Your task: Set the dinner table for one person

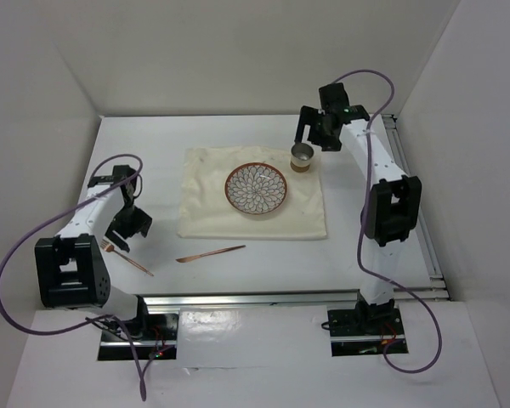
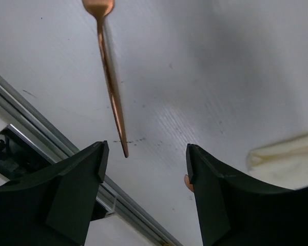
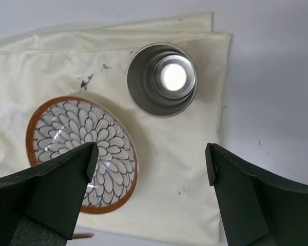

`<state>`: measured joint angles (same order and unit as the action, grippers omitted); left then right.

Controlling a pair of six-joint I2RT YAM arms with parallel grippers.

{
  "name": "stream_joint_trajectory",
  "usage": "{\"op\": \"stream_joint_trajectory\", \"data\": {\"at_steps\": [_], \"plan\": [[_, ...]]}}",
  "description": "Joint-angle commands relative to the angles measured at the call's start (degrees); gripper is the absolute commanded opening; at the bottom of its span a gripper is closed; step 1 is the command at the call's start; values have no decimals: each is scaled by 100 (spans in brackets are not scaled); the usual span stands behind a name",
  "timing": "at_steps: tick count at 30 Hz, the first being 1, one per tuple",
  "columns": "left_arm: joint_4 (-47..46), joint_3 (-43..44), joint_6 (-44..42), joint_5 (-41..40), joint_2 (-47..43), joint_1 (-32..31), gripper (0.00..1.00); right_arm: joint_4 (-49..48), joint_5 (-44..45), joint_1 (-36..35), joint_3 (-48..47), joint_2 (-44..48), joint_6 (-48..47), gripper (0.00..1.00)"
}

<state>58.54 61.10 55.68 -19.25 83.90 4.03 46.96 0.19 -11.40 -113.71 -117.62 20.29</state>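
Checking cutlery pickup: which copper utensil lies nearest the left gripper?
The copper utensil lying diagonally by the left gripper; the other utensil lies before the placemat.

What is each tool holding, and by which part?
Nothing. The left tool hangs open over a copper utensil on the table; the right tool open above the metal cup.

Plate [image 1: 256,189] sits on placemat [image 1: 202,212] atop dinner table [image 1: 323,265].

Lab test cell: white partition walls [image 1: 238,51], two bench-bolted robot arms [image 1: 382,212]
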Motion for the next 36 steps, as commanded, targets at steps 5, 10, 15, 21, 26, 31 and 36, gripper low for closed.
{"op": "stream_joint_trajectory", "data": {"at_steps": [5,10,15,21,26,31,36], "plan": [[-554,-678,31,456,-304,1255,73,-301,-10,59,1078,1372,-95,93],[-791,-407,-171,457,152,1697,67,-232,-10,120,1474,1708,-210,87],[-1266,-687,-400,712,416,2171,67,-117,43,120,1764,1883,-316,87],[-1459,-872,-567,808,522,2225,69,58,165,-55,1765,1831,-254,87],[-1521,-679,-620,895,1022,2225,67,243,351,-257,1571,1778,-149,87],[-1592,-678,-673,1080,1357,2330,61,410,543,-319,1571,1778,-96,87],[-1697,-731,-611,1142,1454,2330,29,463,666,-372,1624,1883,-43,87]]}}
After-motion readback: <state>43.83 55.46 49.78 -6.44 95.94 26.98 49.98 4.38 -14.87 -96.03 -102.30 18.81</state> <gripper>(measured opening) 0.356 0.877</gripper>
